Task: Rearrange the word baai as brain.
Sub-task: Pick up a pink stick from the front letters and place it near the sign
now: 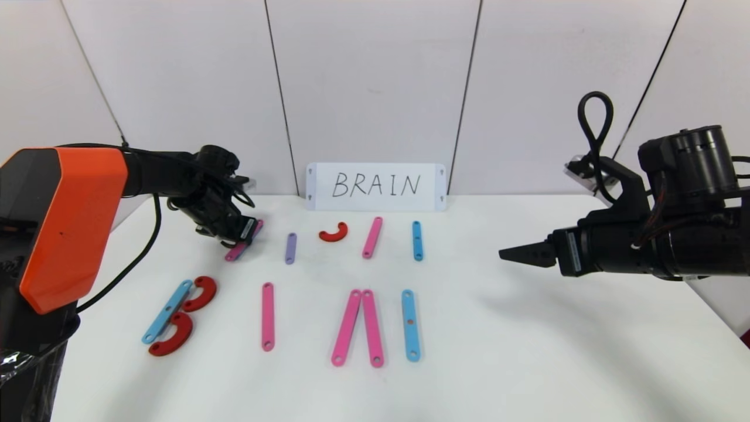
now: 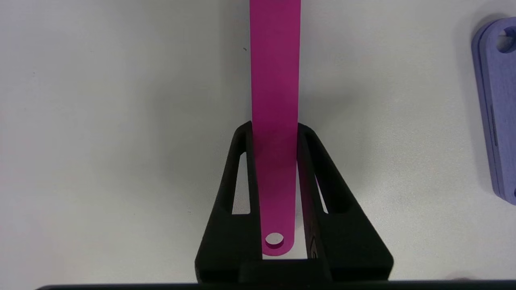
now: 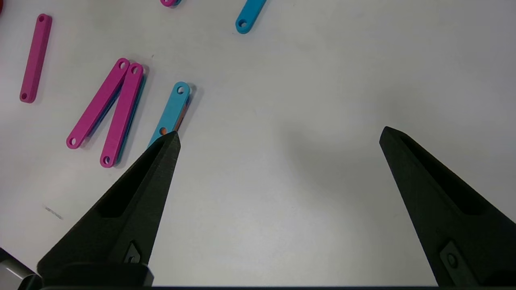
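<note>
Pink strip (image 2: 275, 100) sits clamped lengthwise in the left gripper (image 1: 243, 231), running from about 1 to 7 o'clock, probably just above the table (image 1: 527, 351); the right gripper (image 1: 518, 254) idles open at 3 o'clock.

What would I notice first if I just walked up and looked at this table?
Probably the white card reading BRAIN, standing at the back of the table. In front of it lie bright pink, blue, purple and red plastic pieces in two rows. At the back row's left end, the left gripper has its fingers shut on a pink strip, while the right gripper hangs open off to the right.
</note>
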`<state>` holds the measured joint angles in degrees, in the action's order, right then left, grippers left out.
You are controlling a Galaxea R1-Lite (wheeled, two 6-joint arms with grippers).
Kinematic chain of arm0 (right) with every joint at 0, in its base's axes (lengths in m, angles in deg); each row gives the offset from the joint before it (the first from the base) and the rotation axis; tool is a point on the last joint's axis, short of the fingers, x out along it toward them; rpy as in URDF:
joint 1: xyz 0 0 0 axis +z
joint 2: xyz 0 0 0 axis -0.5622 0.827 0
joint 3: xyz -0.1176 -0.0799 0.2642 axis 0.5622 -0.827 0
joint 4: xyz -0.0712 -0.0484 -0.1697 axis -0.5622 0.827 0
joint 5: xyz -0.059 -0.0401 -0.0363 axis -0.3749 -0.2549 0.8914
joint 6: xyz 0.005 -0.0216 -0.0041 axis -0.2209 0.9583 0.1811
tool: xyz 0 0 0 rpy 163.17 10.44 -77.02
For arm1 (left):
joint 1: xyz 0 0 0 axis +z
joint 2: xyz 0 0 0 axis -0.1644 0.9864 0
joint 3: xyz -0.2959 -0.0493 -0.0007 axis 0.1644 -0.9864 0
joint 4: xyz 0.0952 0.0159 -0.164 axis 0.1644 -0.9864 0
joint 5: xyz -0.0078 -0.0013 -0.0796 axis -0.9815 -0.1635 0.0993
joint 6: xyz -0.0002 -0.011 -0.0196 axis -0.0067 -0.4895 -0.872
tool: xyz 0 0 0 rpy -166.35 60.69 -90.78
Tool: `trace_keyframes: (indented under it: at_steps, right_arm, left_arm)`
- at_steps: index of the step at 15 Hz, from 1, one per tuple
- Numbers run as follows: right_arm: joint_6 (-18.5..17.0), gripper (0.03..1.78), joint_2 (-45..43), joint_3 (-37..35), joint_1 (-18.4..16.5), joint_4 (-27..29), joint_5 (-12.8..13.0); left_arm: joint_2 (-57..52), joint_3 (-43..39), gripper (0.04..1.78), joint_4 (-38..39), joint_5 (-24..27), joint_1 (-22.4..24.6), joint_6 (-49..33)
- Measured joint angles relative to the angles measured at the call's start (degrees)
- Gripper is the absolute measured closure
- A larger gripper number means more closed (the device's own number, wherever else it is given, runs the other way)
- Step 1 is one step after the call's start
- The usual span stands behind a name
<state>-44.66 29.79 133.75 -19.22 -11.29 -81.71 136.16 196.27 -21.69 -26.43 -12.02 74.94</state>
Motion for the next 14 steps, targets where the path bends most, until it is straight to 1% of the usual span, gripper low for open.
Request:
trace_keyframes:
  at_steps: [2, 3, 4, 7, 8, 10, 12, 14]
  right_arm:
    - [0.0, 0.08, 0.0, 0.0, 0.0, 0.0, 0.0]
    - [0.0, 0.08, 0.0, 0.0, 0.0, 0.0, 0.0]
    - [0.0, 0.08, 0.0, -0.1, 0.0, 0.0, 0.0]
    - [0.0, 0.08, -0.1, -0.1, 0.0, 0.0, 0.0]
    - [0.0, 0.08, -0.1, -0.1, 0.0, 0.0, 0.0]
    - [0.0, 0.08, -0.1, -0.1, 0.0, 0.0, 0.0]
    - [0.0, 0.08, -0.1, -0.1, 0.0, 0.0, 0.0]
    - [0.0, 0.08, -0.2, -0.1, 0.0, 0.0, 0.0]
  left_arm:
    - [-0.1, 0.0, 1.37, 0.0, 0.0, 0.0, -0.1]
    - [-0.2, 0.0, 1.28, 0.0, 0.0, 0.0, -0.1]
    - [-0.2, 0.0, 1.15, 0.0, 0.0, 0.0, -0.1]
    - [-0.4, 0.0, 0.62, 0.1, 0.1, 0.0, -0.2]
    - [-0.4, 0.0, 0.47, 0.1, 0.1, 0.0, -0.2]
    - [-0.8, 0.0, 0.24, 0.1, 0.1, 0.0, -1.2]
    - [-1.4, 0.0, 0.11, -0.2, 0.4, 0.0, -2.8]
    - [-2.6, -0.1, 0.08, -0.7, 0.4, 0.0, -5.4]
